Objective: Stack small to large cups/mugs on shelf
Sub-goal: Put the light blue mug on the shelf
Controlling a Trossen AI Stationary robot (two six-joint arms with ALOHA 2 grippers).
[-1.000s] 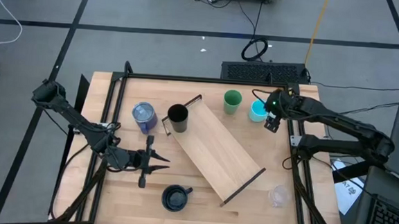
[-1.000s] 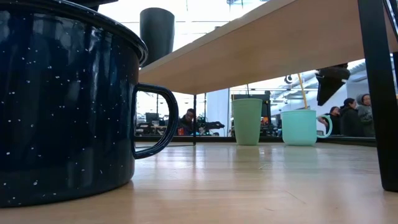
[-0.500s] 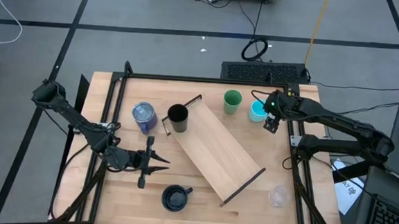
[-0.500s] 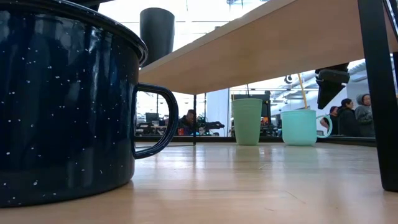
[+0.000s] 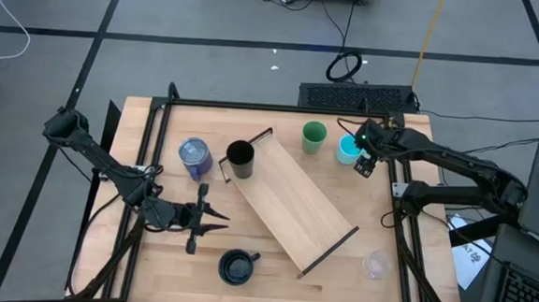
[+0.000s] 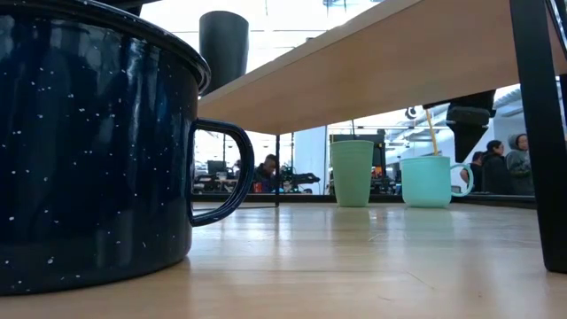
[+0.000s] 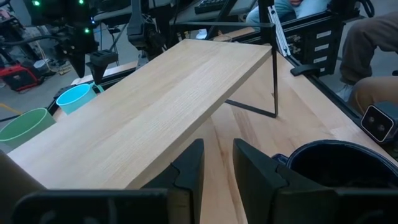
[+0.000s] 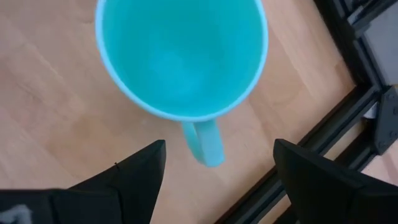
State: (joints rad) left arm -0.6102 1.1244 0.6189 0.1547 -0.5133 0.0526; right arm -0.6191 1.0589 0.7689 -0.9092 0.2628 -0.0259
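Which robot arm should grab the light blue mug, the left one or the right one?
Probably the right. Its open hand hangs just above the cyan mug, fingers either side of the handle. The left hand waits far across the table, past the shelf.

Bright even light, soft shadows, blurred foreground

High: overhead, whole worktop (image 5: pixel 164 266). Low: worktop level, under shelf (image 6: pixel 372 66). Right wrist: close above cyan mug (image 8: pixel 180 56), shared with both.
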